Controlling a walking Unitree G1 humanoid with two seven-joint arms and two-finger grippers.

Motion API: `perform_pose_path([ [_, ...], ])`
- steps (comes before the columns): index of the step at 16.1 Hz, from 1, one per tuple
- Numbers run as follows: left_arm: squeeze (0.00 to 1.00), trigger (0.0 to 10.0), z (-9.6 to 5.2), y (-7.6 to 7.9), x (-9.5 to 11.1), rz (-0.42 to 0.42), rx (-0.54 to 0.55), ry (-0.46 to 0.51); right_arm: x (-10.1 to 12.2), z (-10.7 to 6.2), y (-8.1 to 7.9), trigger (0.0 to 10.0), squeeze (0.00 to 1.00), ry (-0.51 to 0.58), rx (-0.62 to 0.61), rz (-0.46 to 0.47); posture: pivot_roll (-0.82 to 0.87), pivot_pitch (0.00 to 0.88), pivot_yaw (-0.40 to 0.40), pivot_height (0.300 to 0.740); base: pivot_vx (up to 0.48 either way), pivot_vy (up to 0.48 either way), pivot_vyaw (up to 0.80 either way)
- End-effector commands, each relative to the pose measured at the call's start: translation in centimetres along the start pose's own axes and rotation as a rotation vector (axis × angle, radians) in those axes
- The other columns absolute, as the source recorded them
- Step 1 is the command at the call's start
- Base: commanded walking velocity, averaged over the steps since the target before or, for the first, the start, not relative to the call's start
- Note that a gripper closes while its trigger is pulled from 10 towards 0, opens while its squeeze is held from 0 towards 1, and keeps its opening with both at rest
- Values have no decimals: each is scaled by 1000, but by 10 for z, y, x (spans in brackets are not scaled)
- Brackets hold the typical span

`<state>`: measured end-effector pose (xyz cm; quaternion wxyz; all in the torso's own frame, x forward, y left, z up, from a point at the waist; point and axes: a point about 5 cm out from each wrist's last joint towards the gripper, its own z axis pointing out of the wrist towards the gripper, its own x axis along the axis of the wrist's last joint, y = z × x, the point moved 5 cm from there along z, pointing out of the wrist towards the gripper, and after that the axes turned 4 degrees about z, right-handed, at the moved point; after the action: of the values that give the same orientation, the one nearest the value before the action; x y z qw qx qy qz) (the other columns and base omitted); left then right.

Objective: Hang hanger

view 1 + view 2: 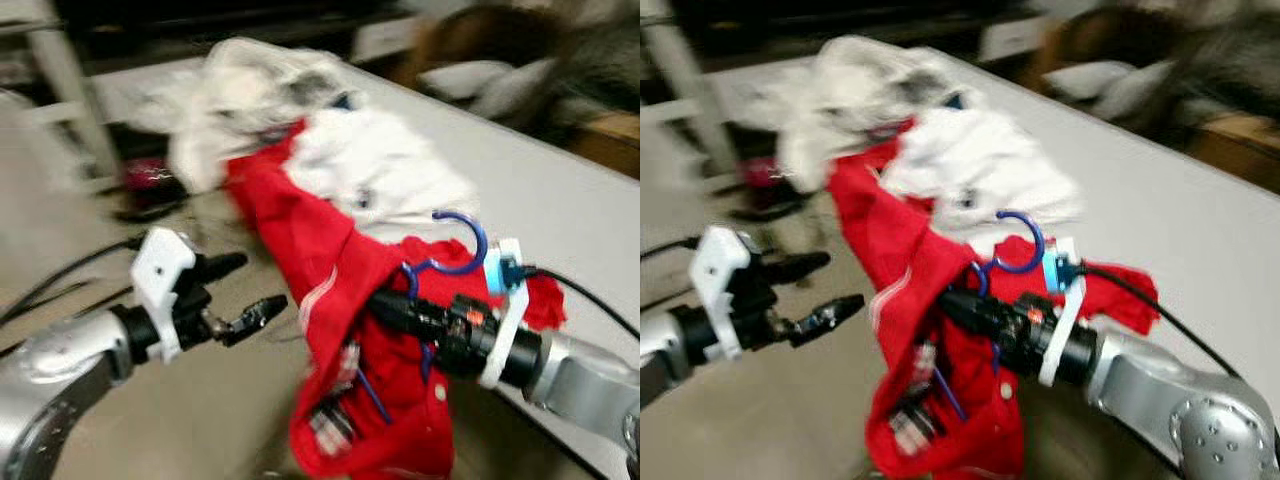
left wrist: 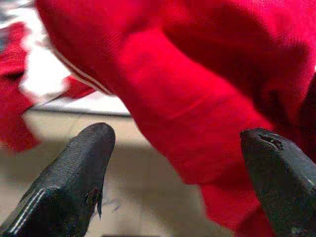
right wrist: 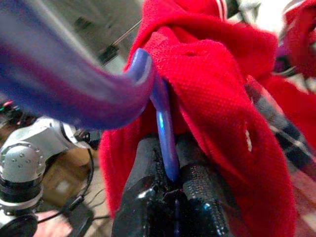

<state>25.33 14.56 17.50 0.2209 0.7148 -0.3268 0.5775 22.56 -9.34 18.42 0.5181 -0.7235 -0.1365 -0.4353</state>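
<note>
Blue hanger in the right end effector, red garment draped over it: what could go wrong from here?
1. The right end effector pinches only the thin stem of the blue hanger; it could twist or slip.
2. The red garment hangs near the white laundry pile on the table, so a snag there may drag it off the hanger.
3. The left end effector is open right beside the red cloth and could snag it.

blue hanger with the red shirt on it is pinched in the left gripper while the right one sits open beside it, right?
Arms swapped. The right wrist view shows the right gripper shut on the blue hanger carrying the red shirt; the left gripper is the open one beside it.
</note>
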Motion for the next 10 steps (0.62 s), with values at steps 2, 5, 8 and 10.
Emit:
perform_pose_path([
  [2,820,10000,5,-4,3,18,19,11,7,2,-4,10000,0,23,12,-28,-5,0,-19,740,0,0,800],
  [5,647,10000,7,-3,-2,28,28,-1,10,1,-1,10000,0,22,1,-39,-6,0,-26,740,0,0,800],
  [8,153,10000,-1,-10,-1,34,60,-1,15,2,2,10000,0,31,-3,-47,3,0,-44,740,0,0,800],
  [10,0,10000,-4,-14,3,45,72,8,16,3,3,10000,0,25,-4,-49,7,0,-51,740,0,0,800],
])
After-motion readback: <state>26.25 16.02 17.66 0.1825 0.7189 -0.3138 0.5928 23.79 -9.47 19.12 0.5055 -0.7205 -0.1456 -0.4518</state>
